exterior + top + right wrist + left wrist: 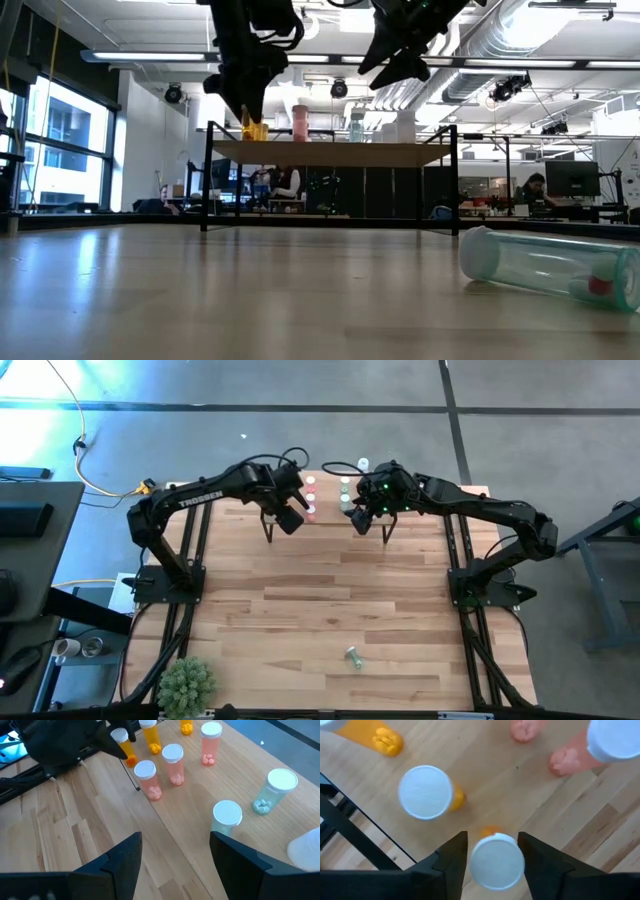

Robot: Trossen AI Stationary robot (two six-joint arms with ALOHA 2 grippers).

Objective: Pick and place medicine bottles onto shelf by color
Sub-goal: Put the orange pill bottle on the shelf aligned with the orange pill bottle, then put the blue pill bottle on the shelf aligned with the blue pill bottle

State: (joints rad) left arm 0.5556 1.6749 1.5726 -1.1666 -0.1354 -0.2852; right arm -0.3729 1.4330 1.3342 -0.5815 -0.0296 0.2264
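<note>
Just 1 round white-capped orange bottle (492,851) between left fingers (451,862)

Bright overhead light; left wrist view blurred.

We see a green plant (186,685) at the tabletop's (320,620) near left corner, and a yellow cable (95,480) lying on the floor beyond its far left.

In the left wrist view, the white-capped orange pill bottle (497,861) between the jaws hides almost its whole body under its cap. A pale bottle (307,851) is cut off at the right wrist picture's edge. The clear bottle lying on the near surface (552,268) runs off the low view's right edge.
</note>
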